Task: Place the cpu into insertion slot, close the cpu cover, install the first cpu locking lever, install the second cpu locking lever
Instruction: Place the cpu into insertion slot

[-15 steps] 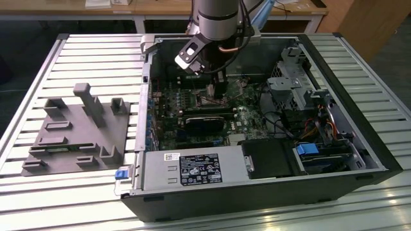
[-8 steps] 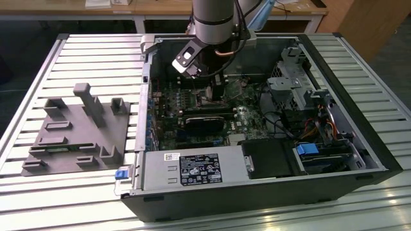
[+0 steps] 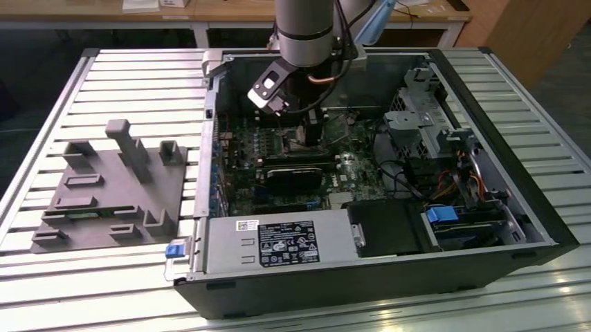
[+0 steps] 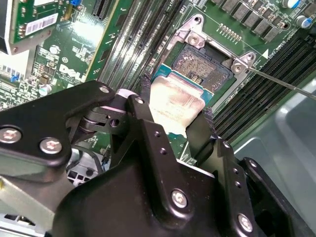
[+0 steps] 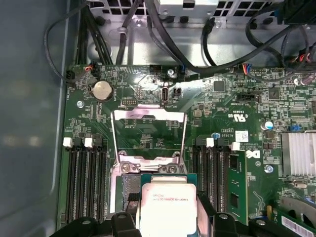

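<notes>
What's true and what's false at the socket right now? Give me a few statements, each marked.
1. The gripper is shut on the cpu. True.
2. The cpu cover is closed over the insertion slot. False: it is swung open, away from the slot.
3. The cpu lies seated in the slot, free of the gripper. False: the gripper clamps it, and much of the slot's dark centre is bare.
4. A round coin cell sits on the motherboard. True.
</notes>
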Tool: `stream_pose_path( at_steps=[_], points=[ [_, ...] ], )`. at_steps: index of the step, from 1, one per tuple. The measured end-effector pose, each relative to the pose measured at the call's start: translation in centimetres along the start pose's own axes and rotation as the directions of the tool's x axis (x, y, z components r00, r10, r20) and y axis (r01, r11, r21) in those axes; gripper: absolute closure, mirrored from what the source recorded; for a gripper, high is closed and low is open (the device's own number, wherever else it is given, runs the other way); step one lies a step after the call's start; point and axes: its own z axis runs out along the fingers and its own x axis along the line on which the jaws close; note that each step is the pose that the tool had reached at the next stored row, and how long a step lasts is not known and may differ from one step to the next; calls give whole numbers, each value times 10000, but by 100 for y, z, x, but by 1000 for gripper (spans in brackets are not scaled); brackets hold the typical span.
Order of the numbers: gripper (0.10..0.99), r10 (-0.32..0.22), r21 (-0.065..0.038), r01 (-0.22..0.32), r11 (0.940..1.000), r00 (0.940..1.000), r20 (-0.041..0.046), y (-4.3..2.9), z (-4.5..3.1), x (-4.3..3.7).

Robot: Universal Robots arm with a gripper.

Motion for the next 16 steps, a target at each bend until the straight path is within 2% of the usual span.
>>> stream_pose_path(
  at_steps=[16],
  points=[
    [549, 0, -1, 0, 10000, 10000, -1, -79, 119, 117]
  ],
)
